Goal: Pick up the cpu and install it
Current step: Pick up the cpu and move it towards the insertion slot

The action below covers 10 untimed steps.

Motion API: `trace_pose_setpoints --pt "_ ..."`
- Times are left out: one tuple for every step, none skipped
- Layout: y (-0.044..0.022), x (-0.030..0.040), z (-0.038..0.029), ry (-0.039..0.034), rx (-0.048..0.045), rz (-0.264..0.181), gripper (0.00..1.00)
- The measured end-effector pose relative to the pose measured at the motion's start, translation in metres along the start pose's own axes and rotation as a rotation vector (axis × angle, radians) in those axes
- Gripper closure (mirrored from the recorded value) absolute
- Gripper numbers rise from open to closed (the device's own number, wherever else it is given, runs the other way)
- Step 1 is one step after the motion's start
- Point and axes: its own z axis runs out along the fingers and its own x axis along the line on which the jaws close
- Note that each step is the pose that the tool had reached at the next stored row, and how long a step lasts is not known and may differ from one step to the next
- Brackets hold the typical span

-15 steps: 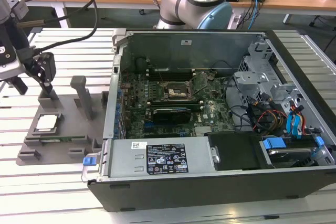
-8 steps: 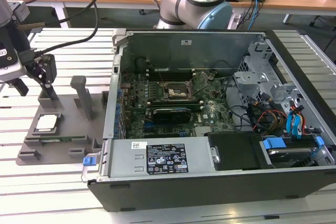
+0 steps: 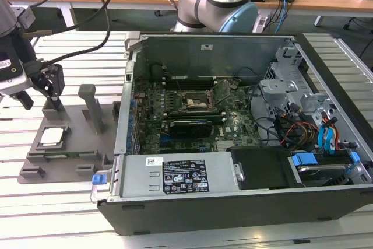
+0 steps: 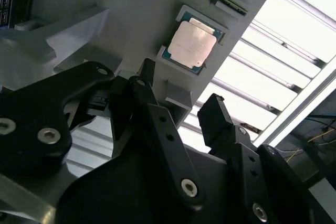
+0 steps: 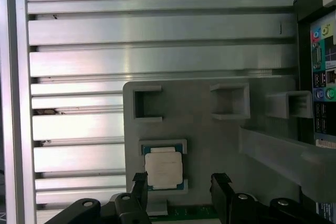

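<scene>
We are hovering the gripper [image 3: 42, 102] above the grey fixture plate [image 3: 76, 147] at the exterior view's left, outside the open computer case [image 3: 233, 202]. The plate is resting on the slatted bench [image 3: 64, 214].

The cpu [image 3: 51, 136] is sitting flat, metal top up, in a framed recess of the plate at the exterior view's lower left. We judge that the recess is keeping it square and in a known spot for pickup.

In the first wrist view the fingers [image 5: 140, 187] are standing spread wide and gripping nothing. The cpu is lying just beyond the gap between them, untouched. We judge this spread is leaving room to straddle the chip's edges. The socket [image 3: 195, 104] is lying well apart, inside the case.
</scene>
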Motion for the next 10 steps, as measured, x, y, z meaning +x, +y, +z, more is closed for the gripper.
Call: trace_pose_setpoints --pt "0.0000 0.0000 0.0007 0.0001 0.0000 0.000 0.40" --pt "0.0000 0.0000 0.0018 0.0001 0.0000 0.000 0.40" --pt "0.0000 0.0000 0.0026 0.0000 0.0000 0.000 0.40" --pt "0.0000 0.0001 0.0035 -0.0001 0.0000 0.000 0.40" --pt "0.0000 0.0001 0.0040 0.0000 0.0000 0.000 0.40" --pt "0.0000 0.0001 0.0047 0.0000 0.0000 0.000 0.40" --pt "0.0000 0.0001 0.0052 0.0000 0.0000 0.000 0.40" --pt "0.0000 0.0001 0.0057 0.0001 0.0000 0.000 0.40" --pt "0.0000 0.0002 0.0067 0.0001 0.0000 0.000 0.40" --pt "0.0000 0.0002 0.0077 0.0000 -0.0001 0.000 0.40"
